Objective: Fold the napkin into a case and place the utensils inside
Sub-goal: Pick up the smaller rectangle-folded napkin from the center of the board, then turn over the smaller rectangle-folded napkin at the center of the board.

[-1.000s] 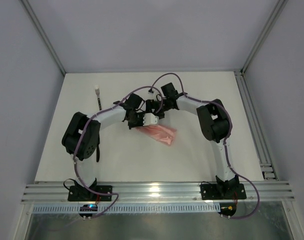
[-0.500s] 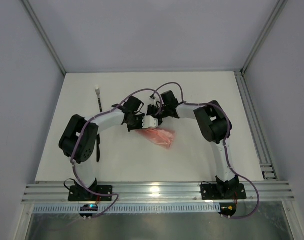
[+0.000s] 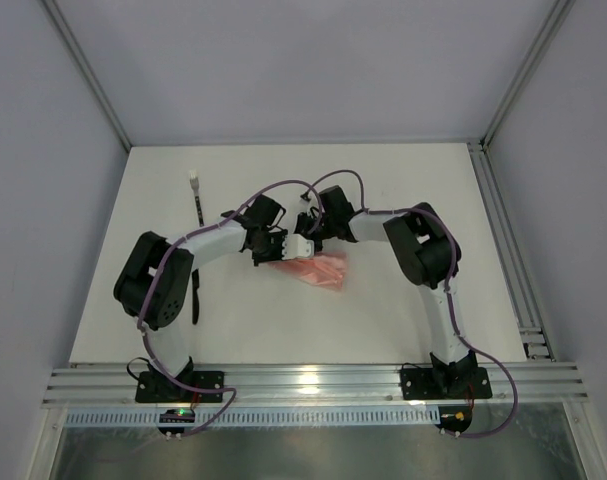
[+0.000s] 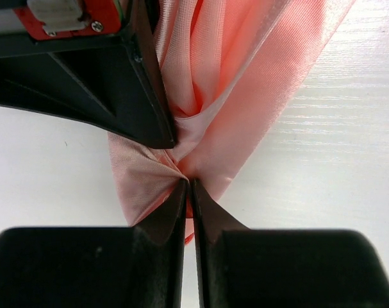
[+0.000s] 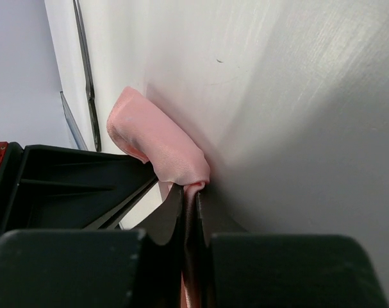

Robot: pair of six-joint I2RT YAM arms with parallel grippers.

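Observation:
The salmon-pink napkin (image 3: 319,268) lies bunched in a folded wedge at mid-table; I cannot tell whether it forms a case. My left gripper (image 4: 188,183) is shut on a gathered corner of the napkin (image 4: 245,83). My right gripper (image 5: 193,190) is shut on a rolled fold of the napkin (image 5: 157,138), right beside the left one. In the top view the left gripper (image 3: 270,255) and right gripper (image 3: 299,247) meet at the napkin's left end. One black utensil (image 3: 199,207) lies at the back left. Another utensil (image 3: 195,300) lies beside the left arm's elbow.
The right gripper's black body (image 4: 111,83) fills the upper left of the left wrist view. The left gripper's body (image 5: 66,186) sits close on the left in the right wrist view. A metal rail (image 3: 513,250) runs along the table's right edge.
The right gripper has gone from open to shut on the napkin's fold. Both wrists have drawn a little toward the near edge, and the napkin has shifted with them.

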